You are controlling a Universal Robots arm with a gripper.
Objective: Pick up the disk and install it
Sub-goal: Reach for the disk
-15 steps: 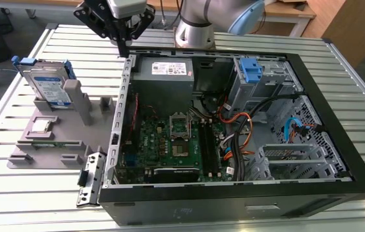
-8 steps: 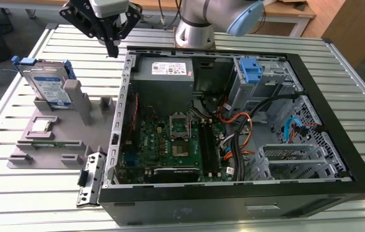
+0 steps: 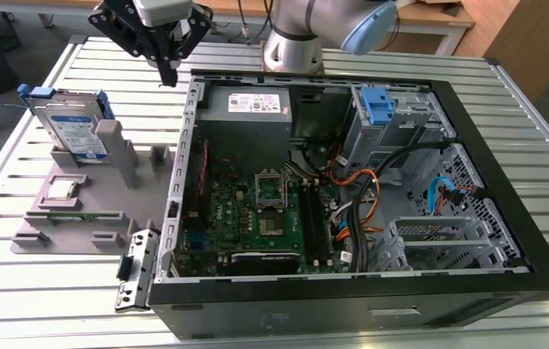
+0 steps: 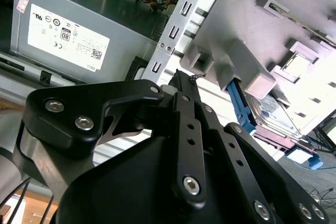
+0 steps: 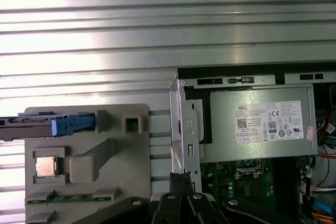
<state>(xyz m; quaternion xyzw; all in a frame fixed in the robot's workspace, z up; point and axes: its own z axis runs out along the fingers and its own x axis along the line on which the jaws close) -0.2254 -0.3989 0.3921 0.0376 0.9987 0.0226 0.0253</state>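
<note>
The disk (image 3: 70, 128), silver-grey with a white-and-blue label and a blue carrier frame, stands upright on edge in a slot of the grey fixture (image 3: 80, 211) at the exterior view's left. The first wrist view shows the disk (image 5: 47, 127) edge-on, and the second wrist view catches part of the disk (image 4: 273, 115) behind the fixture. My gripper (image 3: 169, 75) hangs above the table between the fixture and the computer case's upper left corner, apart from the disk. Its black fingers (image 4: 181, 85) point down, shut with nothing between them, and their tips (image 5: 181, 178) sit near the case wall.
The open computer case (image 3: 507, 174) lies on the slatted metal table (image 3: 51, 305). Inside it are a grey power supply (image 3: 250, 105) with a white sticker, a drive bay with a blue latch (image 3: 378, 106), a motherboard (image 3: 265, 218) and cables. The fixture also holds a processor chip (image 5: 45, 167) and a memory stick (image 3: 70, 215).
</note>
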